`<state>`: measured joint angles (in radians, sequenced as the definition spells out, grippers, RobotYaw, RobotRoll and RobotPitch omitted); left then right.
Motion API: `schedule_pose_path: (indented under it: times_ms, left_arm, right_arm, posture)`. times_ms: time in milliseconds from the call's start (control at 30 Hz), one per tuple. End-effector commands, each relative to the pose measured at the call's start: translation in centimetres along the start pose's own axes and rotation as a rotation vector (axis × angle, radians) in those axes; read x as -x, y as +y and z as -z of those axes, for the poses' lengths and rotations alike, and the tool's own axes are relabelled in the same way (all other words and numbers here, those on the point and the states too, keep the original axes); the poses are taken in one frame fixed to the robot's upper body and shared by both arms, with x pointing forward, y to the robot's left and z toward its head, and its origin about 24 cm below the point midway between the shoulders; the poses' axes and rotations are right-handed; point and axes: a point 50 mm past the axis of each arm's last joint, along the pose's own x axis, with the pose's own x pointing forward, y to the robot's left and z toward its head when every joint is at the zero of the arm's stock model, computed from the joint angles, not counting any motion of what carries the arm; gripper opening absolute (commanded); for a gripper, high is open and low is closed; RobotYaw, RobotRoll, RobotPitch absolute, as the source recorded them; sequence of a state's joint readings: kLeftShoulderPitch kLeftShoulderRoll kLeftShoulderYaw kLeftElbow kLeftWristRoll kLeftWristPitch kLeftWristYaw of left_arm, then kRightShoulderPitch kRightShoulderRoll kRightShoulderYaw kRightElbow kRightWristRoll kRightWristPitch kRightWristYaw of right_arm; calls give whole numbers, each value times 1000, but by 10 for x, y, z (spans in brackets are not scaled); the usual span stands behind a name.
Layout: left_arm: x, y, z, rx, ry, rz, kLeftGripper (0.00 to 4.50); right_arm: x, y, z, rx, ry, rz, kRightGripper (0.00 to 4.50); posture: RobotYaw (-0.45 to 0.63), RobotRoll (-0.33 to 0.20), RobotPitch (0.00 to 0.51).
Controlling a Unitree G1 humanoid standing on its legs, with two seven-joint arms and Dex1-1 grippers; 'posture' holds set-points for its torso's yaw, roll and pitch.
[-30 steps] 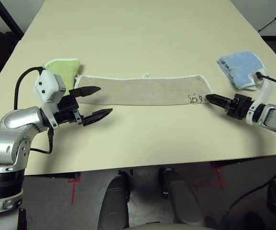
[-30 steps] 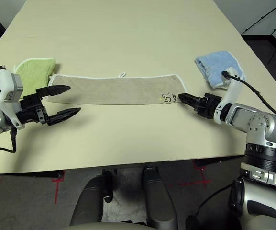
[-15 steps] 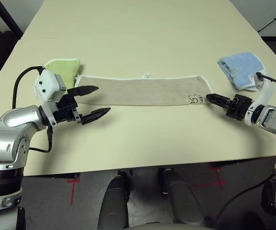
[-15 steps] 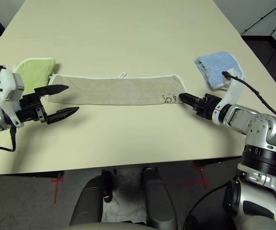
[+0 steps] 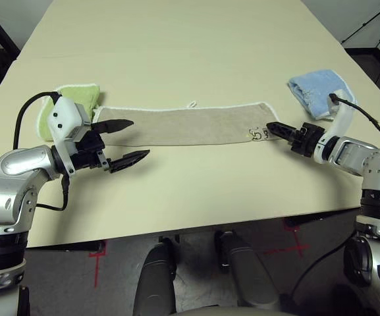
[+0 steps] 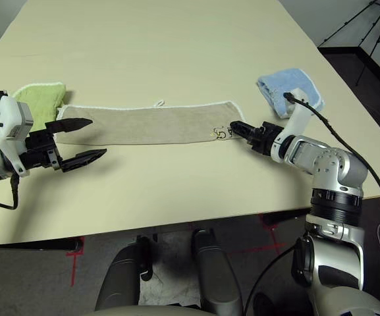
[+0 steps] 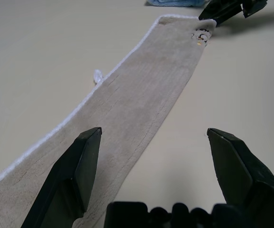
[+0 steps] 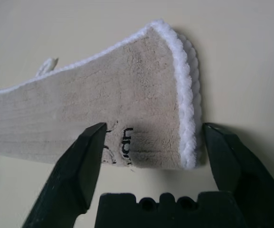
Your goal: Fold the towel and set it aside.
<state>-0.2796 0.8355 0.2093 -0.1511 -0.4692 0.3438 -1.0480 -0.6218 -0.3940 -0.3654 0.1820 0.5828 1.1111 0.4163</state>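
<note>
— Worktop (image 5: 196, 39) layout, left to right?
— Left tool (image 5: 125, 140) gapes wide at the towel's (image 5: 183, 125) left end; towel lies flat, stretched across; right tool (image 8: 146, 142) straddles its embroidered corner, fingers apart, not clamped.

From the head, the dark motif (image 5: 258, 134) on the towel (image 5: 183, 125) is too small to read. The right gripper (image 5: 273, 127) covers the towel's near right corner, so whether its tips touch the cloth cannot be told there. The left gripper (image 5: 125, 139) hangs over the towel's other end, hiding part of that edge. The green cloth (image 5: 71, 105) is partly behind the left wrist housing. The surface (image 5: 196, 46) runs off the top edge.
</note>
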Motion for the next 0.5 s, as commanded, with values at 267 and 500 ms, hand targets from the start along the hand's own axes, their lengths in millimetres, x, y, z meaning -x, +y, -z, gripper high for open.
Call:
schedule_pose_path:
  times_ms: [267,500]
  left_arm:
    - [-1,-4,-2,-16,23,16,4500]
    - [-2,-4,-3,-15,25,17,4500]
  right_arm:
    - [-14,-8,22,-28,107,15,449]
    - [-10,-22,10,0,60,73,26]
  posture:
    - [-108,0,230]
    - [-114,0,231]
